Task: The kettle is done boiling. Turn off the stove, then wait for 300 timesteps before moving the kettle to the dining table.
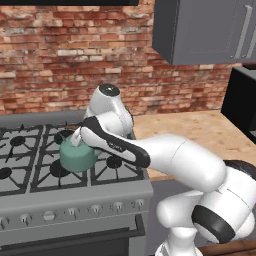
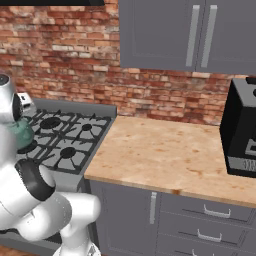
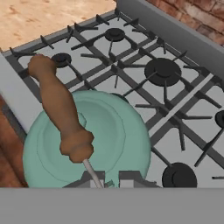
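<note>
1. One kettle (image 1: 77,156), teal-green with a brown handle (image 3: 59,107), hangs from the gripper just above the front burners toward the stove's right side.
2. One white arm reaches over the stove from its right and bends down over the kettle.
3. The gripper (image 3: 107,178) hangs right above the kettle, close to the near end of the handle. Its two dark finger tips stand pressed nearly together; a thin grey rod of the handle runs down between them, though whether they pinch it cannot be told.
4. In the hand view five black burner caps show on the stove around the kettle, under black grates.
5. Along the stove's front panel the left base view shows a row of about seven small knobs (image 1: 71,213).
6. One wood-topped counter (image 2: 170,155) adjoins the stove's right side, with grey drawers (image 2: 210,212) beneath it.
7. One black appliance (image 2: 241,132) stands at the counter's far end from the stove.
8. Grey wall cabinets (image 2: 175,35) hang above the counter against a brick wall (image 2: 65,55).
</note>
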Tool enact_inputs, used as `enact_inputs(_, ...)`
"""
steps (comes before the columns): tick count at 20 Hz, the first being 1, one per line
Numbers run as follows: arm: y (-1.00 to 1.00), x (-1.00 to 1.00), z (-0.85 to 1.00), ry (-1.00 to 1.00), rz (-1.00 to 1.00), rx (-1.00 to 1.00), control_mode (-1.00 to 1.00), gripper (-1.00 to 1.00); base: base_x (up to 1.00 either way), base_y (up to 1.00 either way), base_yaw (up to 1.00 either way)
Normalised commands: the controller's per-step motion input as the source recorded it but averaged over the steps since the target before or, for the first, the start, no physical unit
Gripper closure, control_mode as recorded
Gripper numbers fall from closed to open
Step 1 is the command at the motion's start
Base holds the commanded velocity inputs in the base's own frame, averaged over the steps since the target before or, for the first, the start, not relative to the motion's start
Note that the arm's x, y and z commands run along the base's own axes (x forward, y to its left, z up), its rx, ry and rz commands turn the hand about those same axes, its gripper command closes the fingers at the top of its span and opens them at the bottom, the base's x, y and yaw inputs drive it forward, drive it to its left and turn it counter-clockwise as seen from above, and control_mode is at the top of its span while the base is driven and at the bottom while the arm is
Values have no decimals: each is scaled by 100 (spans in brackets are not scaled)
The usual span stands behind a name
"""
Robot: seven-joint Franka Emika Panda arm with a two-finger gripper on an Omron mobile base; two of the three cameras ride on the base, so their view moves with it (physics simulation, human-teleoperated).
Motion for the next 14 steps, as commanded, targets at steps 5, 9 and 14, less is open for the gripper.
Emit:
enact_inputs(5,-1,-17,0,-7,-1,0,100,100,-43,-9,-8)
enact_inputs(9,0,0,0,0,0,0,100,100,-60,-15,-15)
enact_inputs(14,0,0,0,0,0,0,100,100,-42,-12,-16)
